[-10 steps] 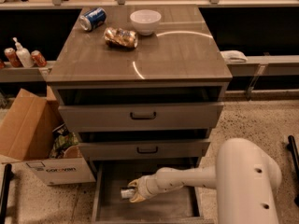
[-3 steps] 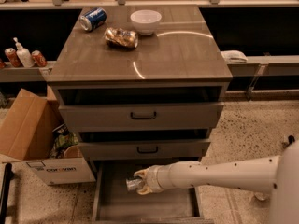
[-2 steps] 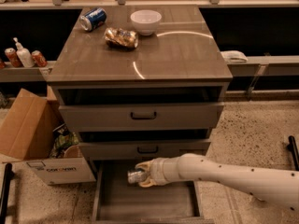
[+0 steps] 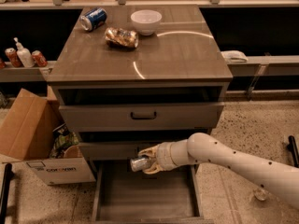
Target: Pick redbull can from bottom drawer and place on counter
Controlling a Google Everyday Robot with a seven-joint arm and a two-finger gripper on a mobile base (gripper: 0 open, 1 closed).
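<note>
Gripper (image 4: 145, 163) pinches the redbull can (image 4: 139, 163) sideways, raised above the open bottom drawer (image 4: 145, 197). Counter (image 4: 177, 50) well above it.

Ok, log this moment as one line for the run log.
gripper: shut on redbull can | position: above open bottom drawer floor | counter: can not yet placed

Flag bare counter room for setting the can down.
Free: front and right half of the glossy grey-brown counter, ahead of the white bowl. Crowded: back-left, blue soda can and gold foil packet. Pincer holds the slim silvery can over the grey bottom drawer.
</note>
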